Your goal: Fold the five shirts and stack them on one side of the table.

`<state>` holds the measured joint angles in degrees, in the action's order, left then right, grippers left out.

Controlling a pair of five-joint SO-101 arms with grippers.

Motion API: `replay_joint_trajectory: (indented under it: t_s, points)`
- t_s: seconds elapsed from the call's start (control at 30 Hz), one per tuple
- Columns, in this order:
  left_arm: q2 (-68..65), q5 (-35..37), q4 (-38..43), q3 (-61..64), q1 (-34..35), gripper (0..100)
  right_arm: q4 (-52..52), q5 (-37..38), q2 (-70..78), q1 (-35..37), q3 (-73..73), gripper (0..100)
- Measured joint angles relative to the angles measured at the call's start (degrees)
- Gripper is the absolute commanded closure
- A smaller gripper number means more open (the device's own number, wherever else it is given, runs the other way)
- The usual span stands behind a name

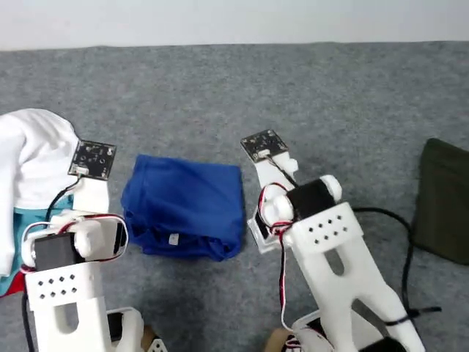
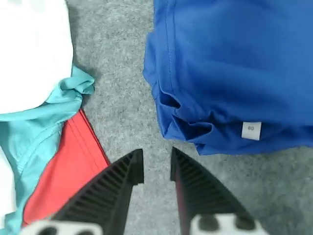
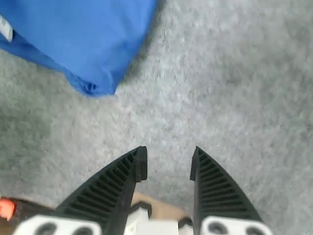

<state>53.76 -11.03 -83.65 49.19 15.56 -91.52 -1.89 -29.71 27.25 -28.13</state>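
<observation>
Two hands: what state?
Left hand point(image 2: 155, 159) and right hand point(image 3: 168, 156) are each slightly spread and empty, flanking the blue shirt point(image 1: 187, 205) on the bench point(image 1: 330, 95).
Which step?
It looks folded. Next, pinch it and carry it to the folded dark green shirt.

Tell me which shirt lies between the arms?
The blue shirt; the white, teal and red pile sits at one edge, the dark green shirt at the other.

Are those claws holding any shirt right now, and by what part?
Nothing is held. The left gripper and right gripper are both open and empty, either side of the blue shirt.
</observation>
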Motion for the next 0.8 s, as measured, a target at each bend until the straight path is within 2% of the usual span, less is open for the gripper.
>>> replay_joint_trajectory:
  t_s: [0.17, 0.37, 0.53, 0.8]
  points:
    - [0.0, 1.1, 2.1, 2.5, 0.0, 88, 6.7, -0.6, 4.5, 5.2, 0.0, 83.4]
    - [0.0, 1.1, 9.0, 9.4, 0.0, 88, 11.1, -8.5, 13.1, 13.4, 0.0, 83.4]
    - [0.0, 1.1, 11.3, 10.7, 0.0, 88, 14.5, -10.1, 19.4, 18.9, 0.0, 83.4]
    - [0.0, 1.1, 11.5, 10.7, 0.0, 88, 20.5, -10.1, 25.2, 20.0, 0.0, 83.7]
